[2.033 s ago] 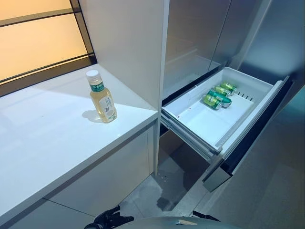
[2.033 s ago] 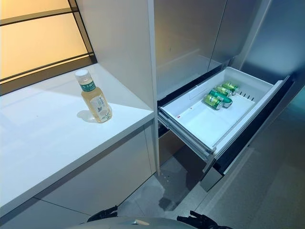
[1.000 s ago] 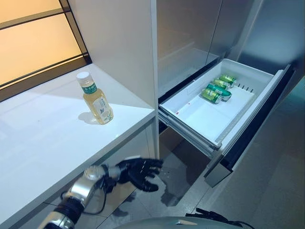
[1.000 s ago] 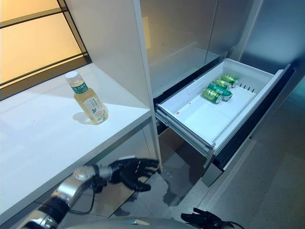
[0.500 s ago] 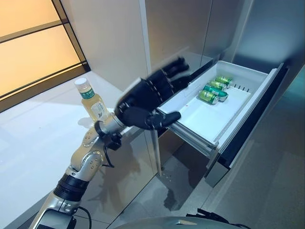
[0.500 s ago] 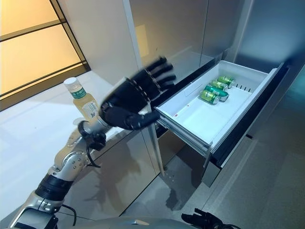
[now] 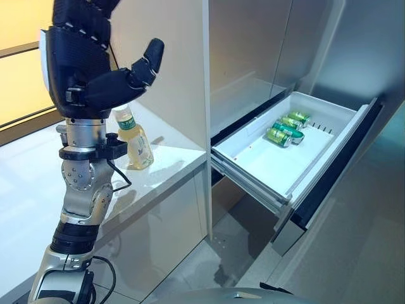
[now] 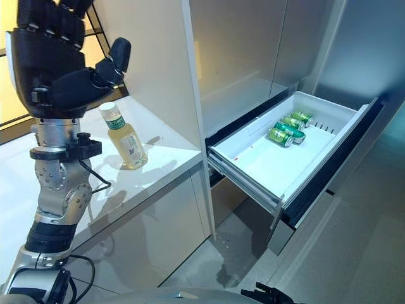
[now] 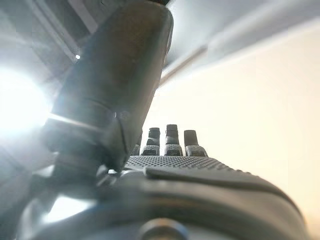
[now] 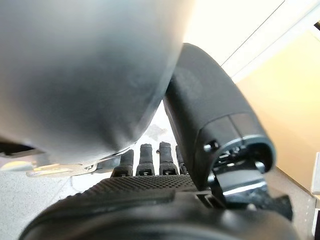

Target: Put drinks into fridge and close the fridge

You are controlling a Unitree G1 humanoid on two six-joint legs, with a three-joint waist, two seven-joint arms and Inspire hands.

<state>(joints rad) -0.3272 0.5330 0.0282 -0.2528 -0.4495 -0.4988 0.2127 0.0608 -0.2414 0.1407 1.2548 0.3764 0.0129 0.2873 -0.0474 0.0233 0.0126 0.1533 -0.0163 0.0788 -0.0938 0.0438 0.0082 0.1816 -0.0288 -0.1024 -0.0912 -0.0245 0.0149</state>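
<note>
A bottle of pale yellow drink (image 7: 139, 147) with a white cap stands upright on the white counter (image 7: 174, 158), near the tall white cabinet side. My left hand (image 7: 79, 60) is raised above the counter, up and to the left of the bottle, open and empty, its fingers straight and thumb out; its own wrist view shows the palm (image 9: 180, 167) and holds nothing. The fridge drawer (image 7: 253, 166) is pulled open at the right, with green cans (image 7: 285, 130) lying at its far end. My right hand (image 10: 145, 192) is open, with straight fingers, in its own wrist view.
The tall white cabinet panel (image 7: 180, 69) rises between the counter and the grey fridge front (image 7: 253, 44). The drawer's dark front panel (image 7: 329, 180) juts out over the grey floor (image 7: 354, 253). A lit amber window (image 8: 9, 95) lies behind the counter.
My left hand has swung up from in front of the counter edge to high above the counter, beside the bottle, turning fingers-up. The bottle and cans have not moved.
</note>
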